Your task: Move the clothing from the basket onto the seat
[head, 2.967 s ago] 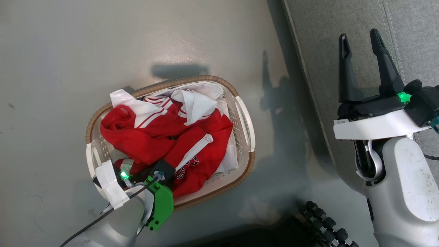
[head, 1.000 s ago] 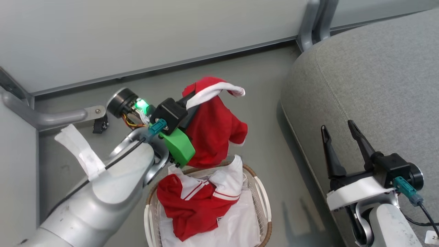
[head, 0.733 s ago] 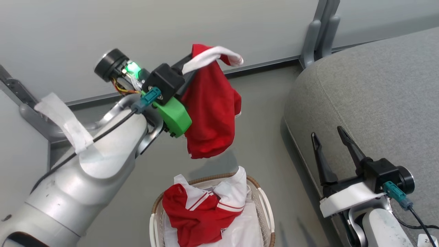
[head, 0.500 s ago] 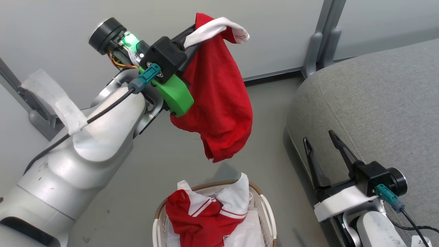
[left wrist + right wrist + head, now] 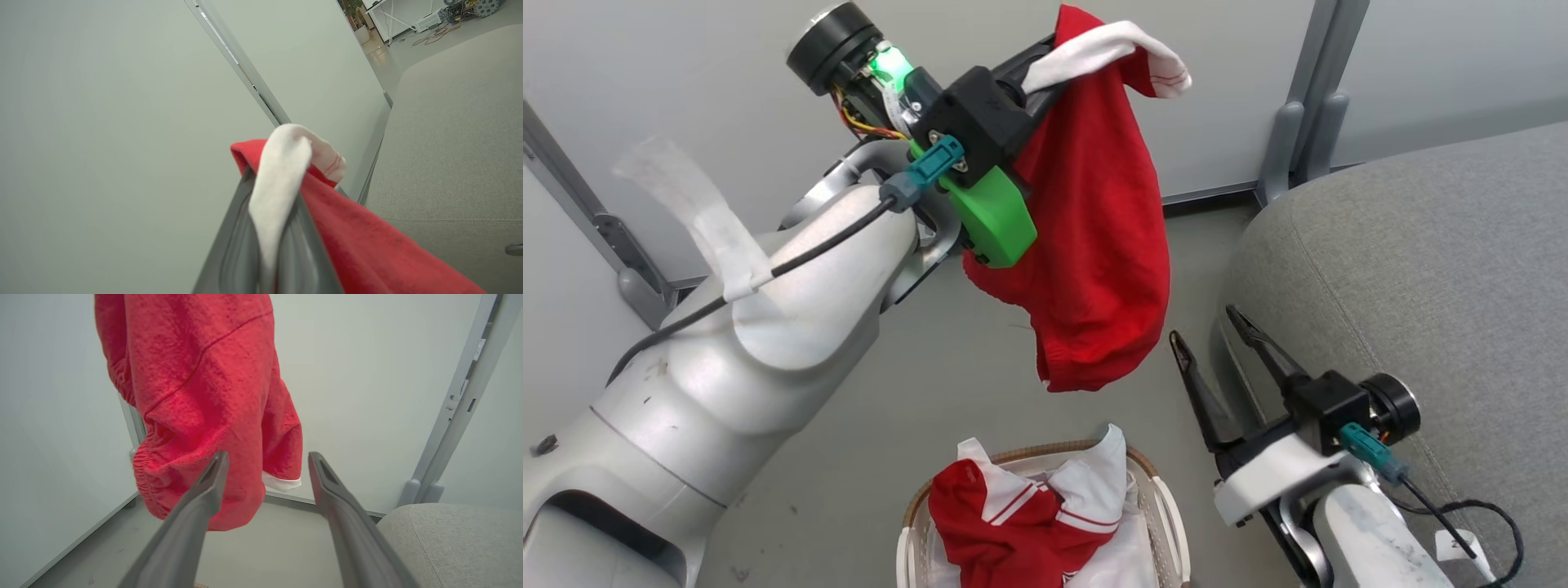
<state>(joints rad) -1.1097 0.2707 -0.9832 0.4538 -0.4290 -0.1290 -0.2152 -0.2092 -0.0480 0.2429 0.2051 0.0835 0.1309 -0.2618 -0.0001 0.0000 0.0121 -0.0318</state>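
A red garment with white trim [image 5: 1094, 245] hangs in the air from my left gripper [image 5: 1054, 57], which is raised high and shut on its white trim. The left wrist view shows the left gripper [image 5: 273, 192] pinching the white trim, the red garment [image 5: 367, 253] draping to the right. Below, the basket [image 5: 1156, 482] on the floor holds a second red and white garment [image 5: 1013, 523]. The grey-green seat [image 5: 1421, 269] lies to the right. My right gripper [image 5: 1205, 322] stands open and empty beside the seat's edge. Beyond the right gripper [image 5: 268, 455] the garment [image 5: 196, 375] hangs.
Pale grey wall panels stand behind, with a metal post [image 5: 1298, 106] at the seat's far corner and a bracket [image 5: 637, 286] at the left. Grey floor [image 5: 915, 392] lies between basket and wall. A black cable [image 5: 1486, 523] trails over the seat by my right wrist.
My left arm has lifted the red garment out of the basket, higher and rightward toward the seat. The head camera has tilted up. The right gripper has stayed open.
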